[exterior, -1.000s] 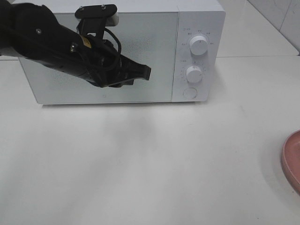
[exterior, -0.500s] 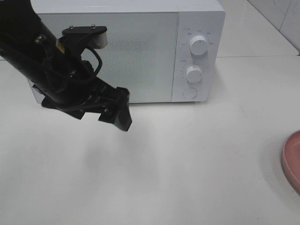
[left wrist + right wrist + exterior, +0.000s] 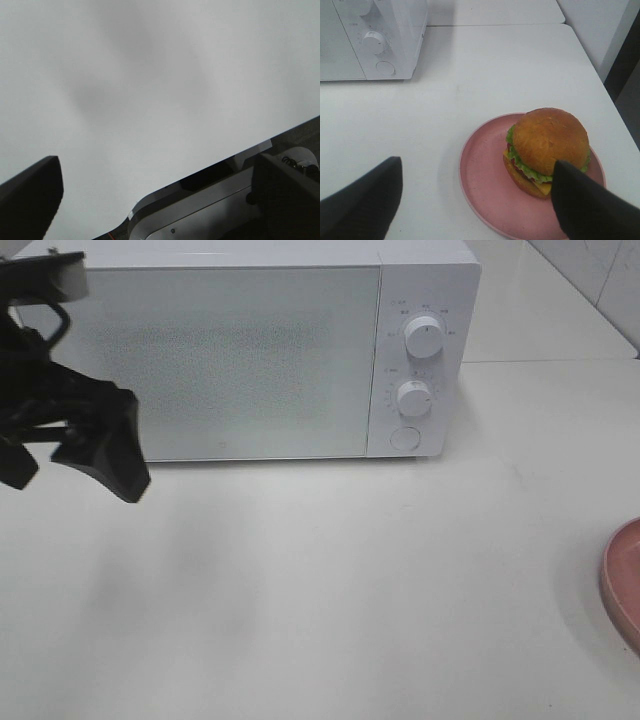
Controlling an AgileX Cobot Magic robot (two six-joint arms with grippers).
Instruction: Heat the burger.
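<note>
Now the left gripper (image 3: 70, 455) hangs at the far left of the bench (image 3: 330, 580), in front of the microwave's (image 3: 250, 350) closed door, jaws spread wide and empty, pointing down toward the bare surface. Over on the right, the right gripper (image 3: 475, 197) hovers with jaws wide apart above the burger (image 3: 547, 150), which sits on the pink plate (image 3: 485, 185).
</note>
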